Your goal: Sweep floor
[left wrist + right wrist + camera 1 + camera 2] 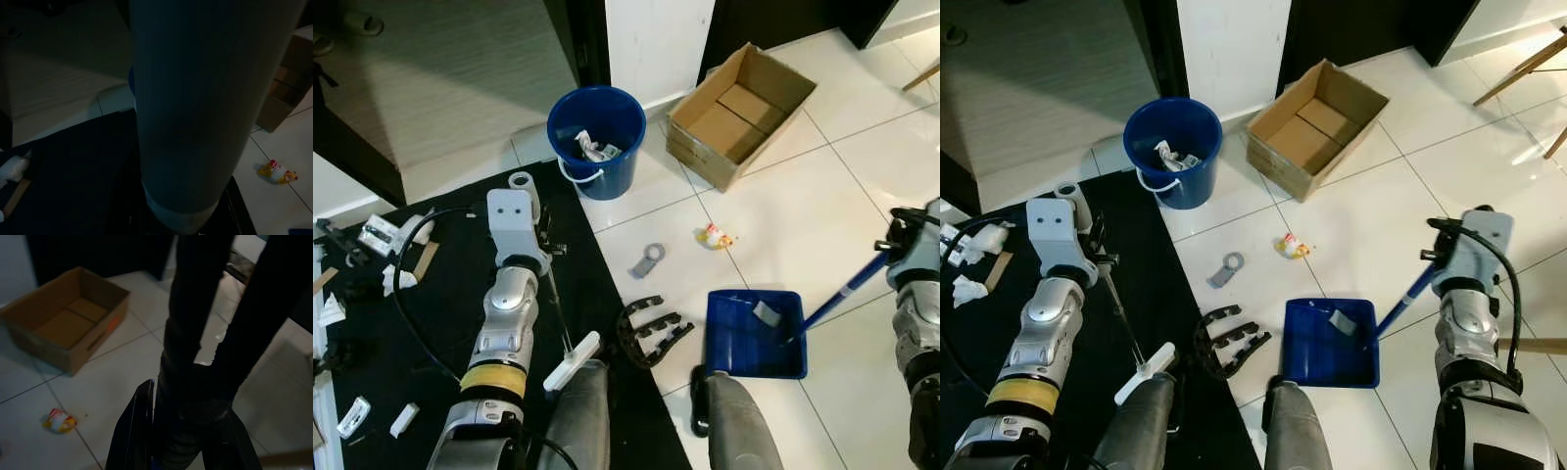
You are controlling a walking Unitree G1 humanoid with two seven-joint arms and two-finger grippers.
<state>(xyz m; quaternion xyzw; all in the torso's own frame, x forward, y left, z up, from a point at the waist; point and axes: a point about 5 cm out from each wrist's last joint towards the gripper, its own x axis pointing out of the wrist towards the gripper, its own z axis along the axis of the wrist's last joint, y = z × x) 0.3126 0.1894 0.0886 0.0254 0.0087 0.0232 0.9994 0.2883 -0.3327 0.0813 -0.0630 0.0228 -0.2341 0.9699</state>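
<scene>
My right gripper [1437, 257] is shut on the blue handle of a blue dustpan [1317, 357], which lies flat on the white tiles with a small grey scrap [1343, 320] in it. In the right wrist view my black fingers [195, 308] flank that dark handle. My left gripper [540, 240] holds a thin-sticked broom over the black mat; its white head [573, 360] rests near my left leg. The left wrist view has a grey tube [195, 107] close up. Loose on the tiles are a yellow-red wrapper [715, 236], a grey ring tag [648, 259] and a black comb-like piece [651, 333].
A blue bucket [597, 137] holding crumpled rubbish stands by the wall. To its right lies an open cardboard box [741, 113]. The black mat [411, 352] on my left carries cables and several white scraps. My two grey legs [739, 421] stand at the bottom edge.
</scene>
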